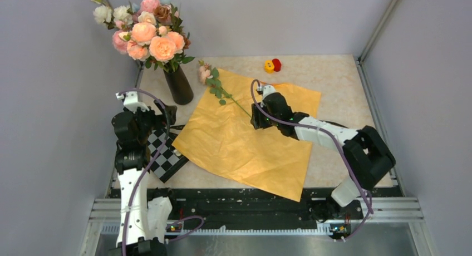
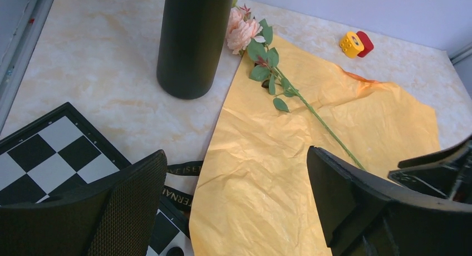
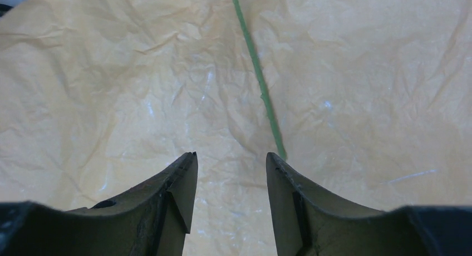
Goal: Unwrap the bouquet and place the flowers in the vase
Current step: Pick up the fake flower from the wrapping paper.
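1. The vase (image 1: 179,84) is glossy black.
2. The blooms (image 1: 149,33) in the vase are peach, pink and white, with dark green leaves.
3. The rose (image 1: 205,73) just right of the vase is pale pink, with green leaves and stem.
4. The paper (image 1: 245,139) right of the vase is crinkled yellow-orange.
5. Of the small heads (image 1: 272,65) farther right of the vase, one is yellow and one red.
6. The board (image 1: 164,156) in front of the vase is chequered black and white.
7. The bench (image 1: 334,83) is beige and marbled.
8. The left tool (image 2: 235,156) and right tool (image 3: 231,157) are black.

Counter (image 1: 334,78), one: my work surface, beige marbled top, matte, under soft even light. Walls (image 1: 278,16), on three sides of me: plain pale grey panels, meeting at a slanted aluminium frame post (image 1: 381,25) in the far right corner. Metal rail (image 1: 250,208), silver, slotted, runs along the counter's near edge.
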